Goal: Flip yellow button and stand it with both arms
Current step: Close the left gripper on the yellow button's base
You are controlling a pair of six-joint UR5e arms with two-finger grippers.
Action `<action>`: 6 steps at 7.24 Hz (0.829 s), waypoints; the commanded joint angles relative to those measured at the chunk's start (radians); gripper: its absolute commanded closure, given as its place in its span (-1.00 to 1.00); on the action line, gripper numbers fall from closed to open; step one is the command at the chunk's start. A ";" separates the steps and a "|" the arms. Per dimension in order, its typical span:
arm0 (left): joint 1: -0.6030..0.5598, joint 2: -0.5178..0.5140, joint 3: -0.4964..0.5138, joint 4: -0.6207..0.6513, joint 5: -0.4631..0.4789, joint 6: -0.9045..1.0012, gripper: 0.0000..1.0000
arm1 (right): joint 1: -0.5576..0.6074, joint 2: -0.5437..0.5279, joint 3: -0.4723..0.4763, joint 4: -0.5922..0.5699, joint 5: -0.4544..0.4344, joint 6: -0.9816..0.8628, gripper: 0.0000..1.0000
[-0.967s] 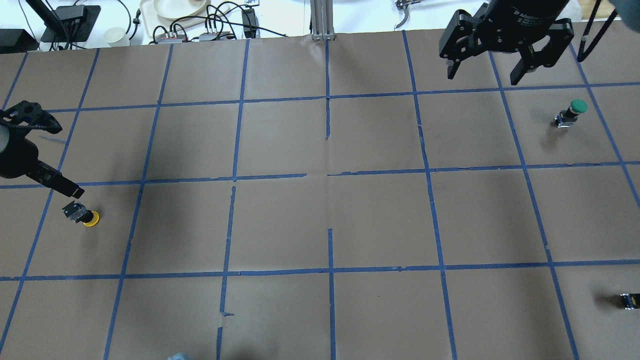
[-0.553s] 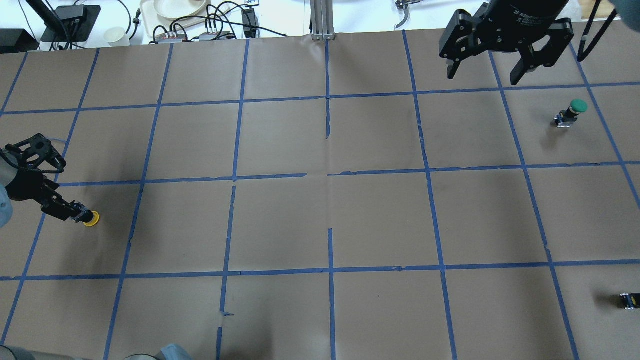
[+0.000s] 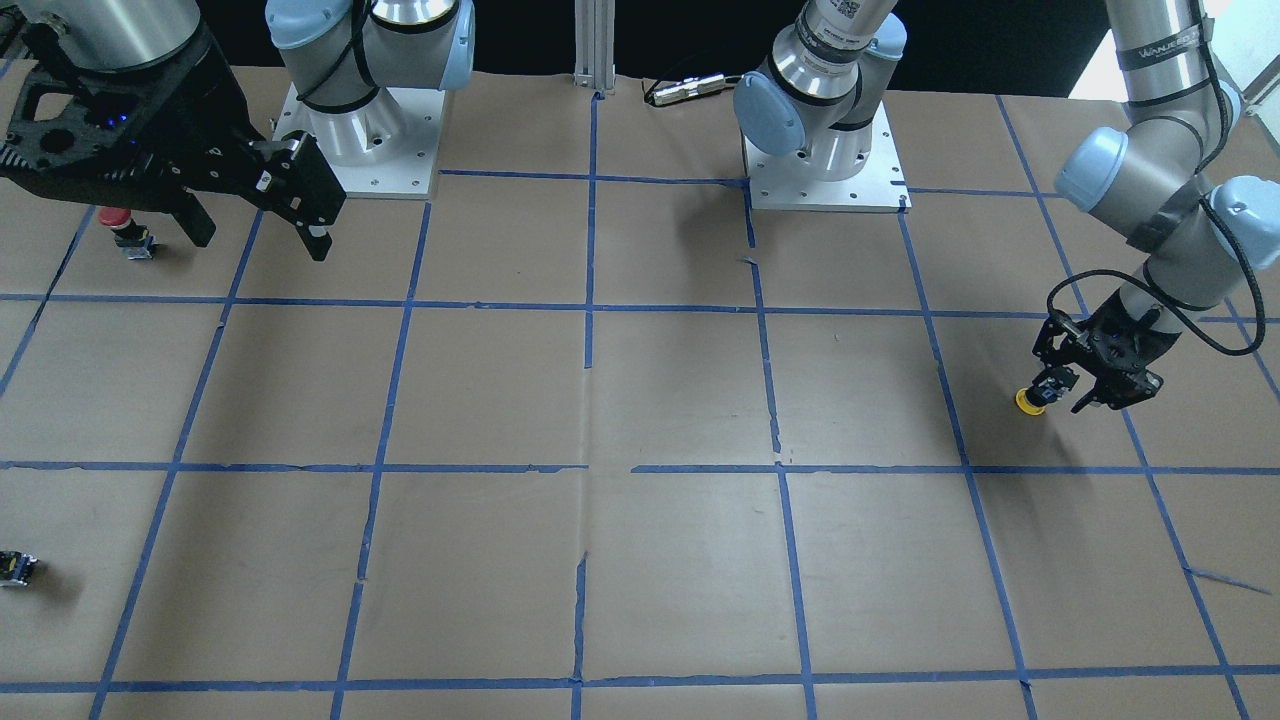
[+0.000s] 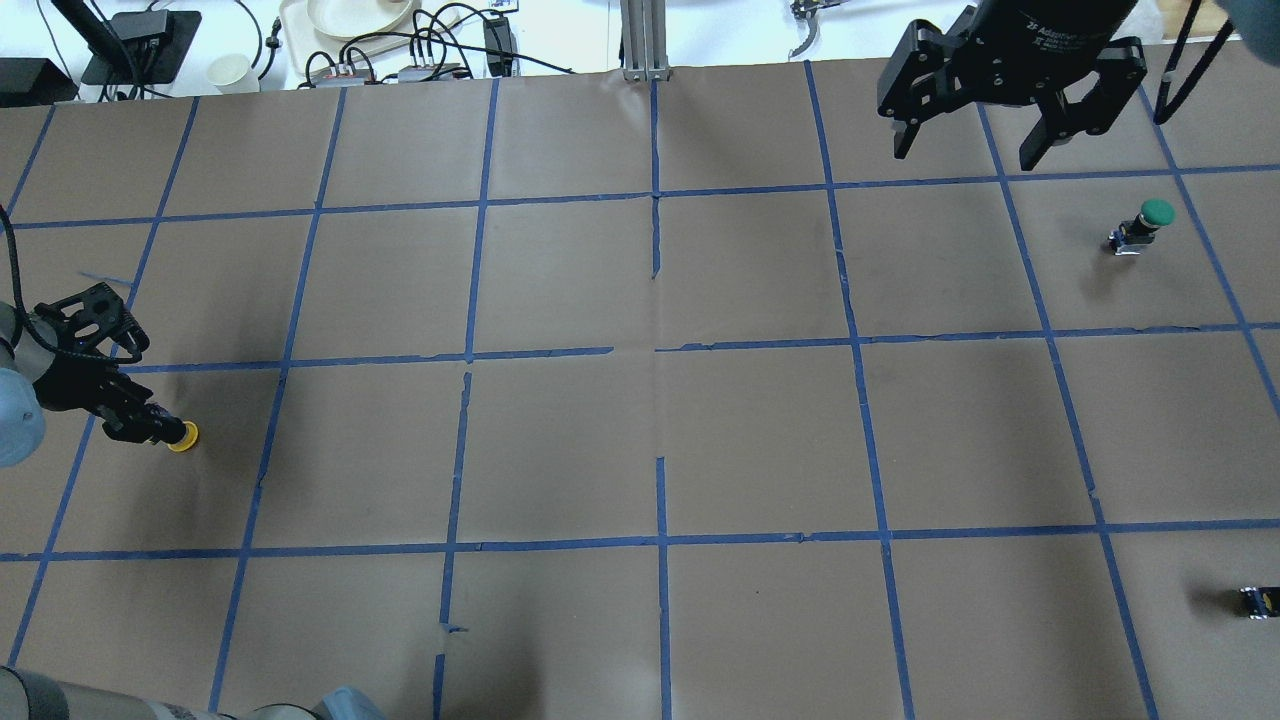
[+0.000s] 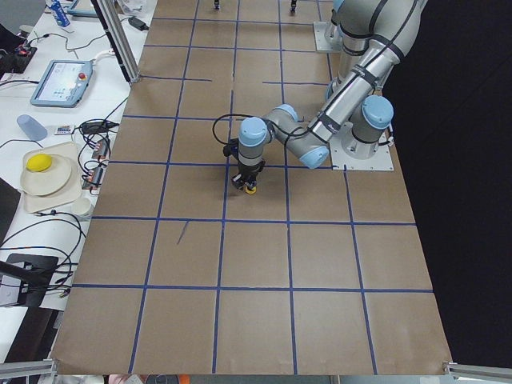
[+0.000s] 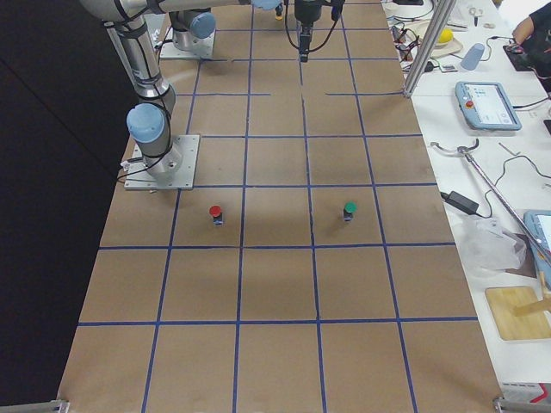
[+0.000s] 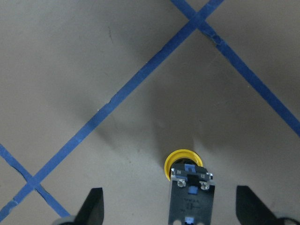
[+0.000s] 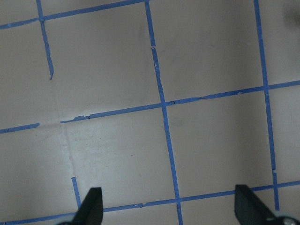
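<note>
The yellow button (image 4: pixel 184 437) lies on its side at the table's far left, with its cap pointing away from the black body (image 7: pixel 191 201). My left gripper (image 4: pixel 140 420) is down at the table. It is open, with its fingers (image 7: pixel 95 206) wide on either side of the button's body and a clear gap on both sides. The button also shows in the front-facing view (image 3: pixel 1028 400), beside the left gripper (image 3: pixel 1070 390). My right gripper (image 4: pixel 968 155) is open and empty, held high over the far right of the table. It sees only paper and tape in its wrist view (image 8: pixel 171 211).
A green-capped button (image 4: pixel 1150 220) stands at the right, in front of the right gripper. A red-capped button (image 6: pixel 215 212) stands near the right arm's base. Its small dark body shows at the right edge of the top view. Blue tape marks a grid on the brown paper.
My left gripper has come down and toward the yellow button, and now straddles its body. The button and the right arm have not moved.
</note>
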 commanded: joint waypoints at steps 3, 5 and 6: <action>-0.001 0.033 0.027 -0.123 -0.028 0.000 0.87 | 0.000 0.000 0.000 0.000 0.000 0.000 -1.00; -0.017 0.075 0.119 -0.334 -0.137 -0.107 0.89 | -0.001 0.000 0.000 -0.002 0.001 0.000 -1.00; -0.032 0.084 0.169 -0.481 -0.215 -0.133 0.89 | -0.001 0.000 0.000 0.000 0.000 0.000 -1.00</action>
